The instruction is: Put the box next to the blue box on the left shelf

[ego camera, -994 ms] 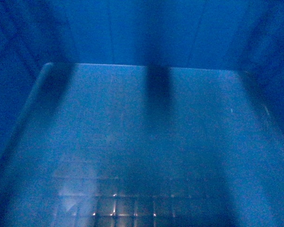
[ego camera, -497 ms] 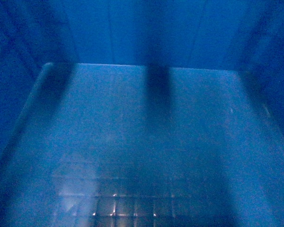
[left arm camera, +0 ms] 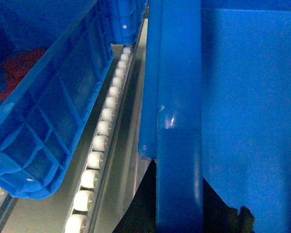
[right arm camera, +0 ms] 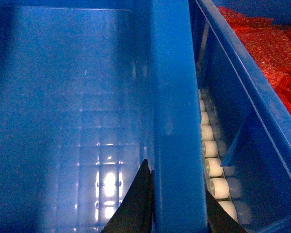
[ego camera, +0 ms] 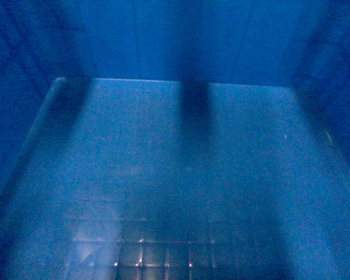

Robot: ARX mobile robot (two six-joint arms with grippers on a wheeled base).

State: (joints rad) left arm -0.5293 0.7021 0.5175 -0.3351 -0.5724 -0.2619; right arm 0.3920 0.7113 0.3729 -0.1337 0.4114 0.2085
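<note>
the deep bright-blue plastic crate is sitting between neighbouring blue crates on the white roller track. your right gripper is clamping its right rim; the left gripper's state you cannot tell.

Narrow roller-track gaps between the box and neighbouring crates either side.

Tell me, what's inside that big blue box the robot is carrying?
Nothing that shows: the box has a bare grid-patterned floor with only shadows and glare. The nearest bottom edge is out of frame. The red items lie in a neighbouring crate.
</note>
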